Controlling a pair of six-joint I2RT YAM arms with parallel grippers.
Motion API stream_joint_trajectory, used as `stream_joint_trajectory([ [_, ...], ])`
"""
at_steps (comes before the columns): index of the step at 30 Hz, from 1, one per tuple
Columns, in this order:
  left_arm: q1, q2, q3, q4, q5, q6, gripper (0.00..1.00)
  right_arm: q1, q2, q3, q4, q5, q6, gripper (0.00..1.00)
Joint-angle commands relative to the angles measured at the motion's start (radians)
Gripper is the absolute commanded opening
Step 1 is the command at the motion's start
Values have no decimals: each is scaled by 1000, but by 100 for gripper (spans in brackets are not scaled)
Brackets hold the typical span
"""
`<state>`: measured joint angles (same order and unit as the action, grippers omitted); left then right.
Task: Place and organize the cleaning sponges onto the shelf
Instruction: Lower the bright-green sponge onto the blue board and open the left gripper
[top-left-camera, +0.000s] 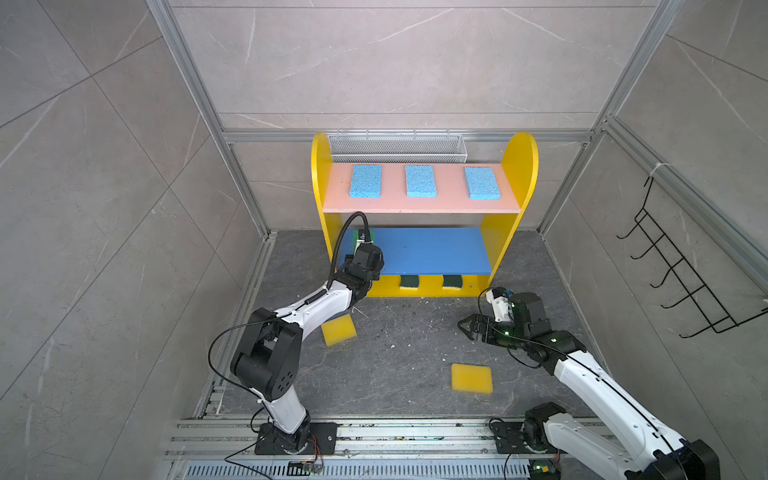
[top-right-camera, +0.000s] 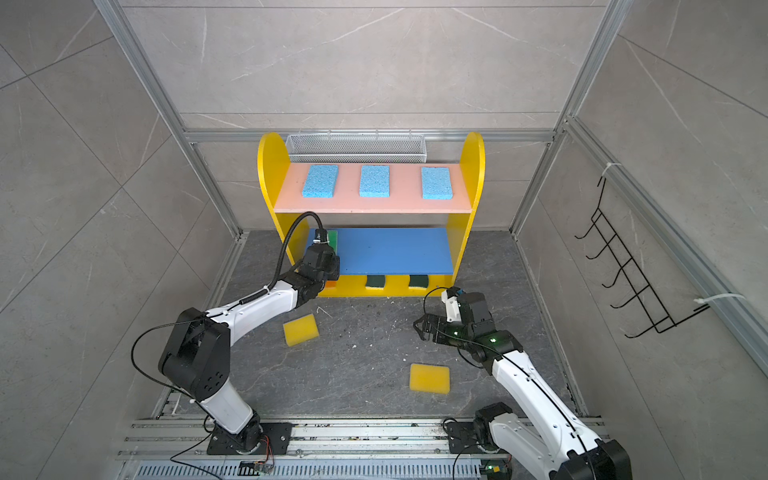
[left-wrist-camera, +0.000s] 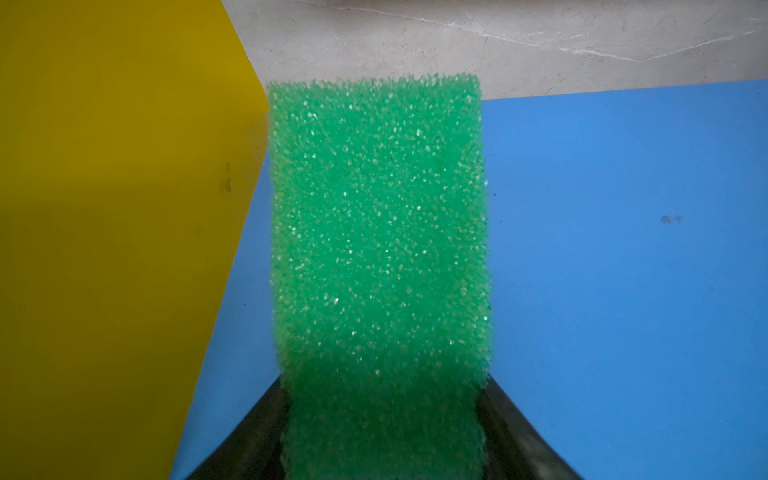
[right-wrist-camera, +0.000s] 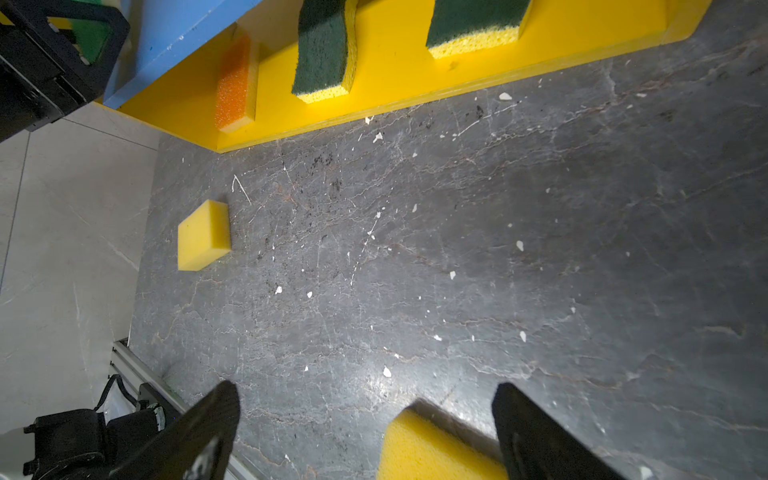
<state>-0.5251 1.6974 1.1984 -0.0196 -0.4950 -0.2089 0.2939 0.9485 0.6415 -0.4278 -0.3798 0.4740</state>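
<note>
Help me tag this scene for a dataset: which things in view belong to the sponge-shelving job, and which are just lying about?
Job: shelf; three blue sponges on top; green sponge in the left claw; orange sponge and two dark-green scourers on the bottom tier; two yellow sponges on the floor.
Lying about: white mesh basket; black hook rack.

The left arm (top-right-camera: 266, 303) covers most of the green sponge (top-right-camera: 332, 239) at the 9 o'clock end of the blue board (top-right-camera: 395, 249) in both top views; in a top view the orange sponge (top-right-camera: 331, 284) is a mere sliver (tucked under that board). The right wrist picture's edge cuts off a yellow sponge (right-wrist-camera: 432, 453).
</note>
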Motion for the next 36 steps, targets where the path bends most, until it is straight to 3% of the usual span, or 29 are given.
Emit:
stream_joint_trajectory([
  [1,14,9,42,-9,-22,-16,64,-1,-2,15,9,-9,-14,97],
  [23,26,71,88,-88,18,17,74,-1,9,17,14,-11,-12,97],
  [36,30,84,112,-132,-34,-7,75,-2,10,21,4,-11,-19,97],
])
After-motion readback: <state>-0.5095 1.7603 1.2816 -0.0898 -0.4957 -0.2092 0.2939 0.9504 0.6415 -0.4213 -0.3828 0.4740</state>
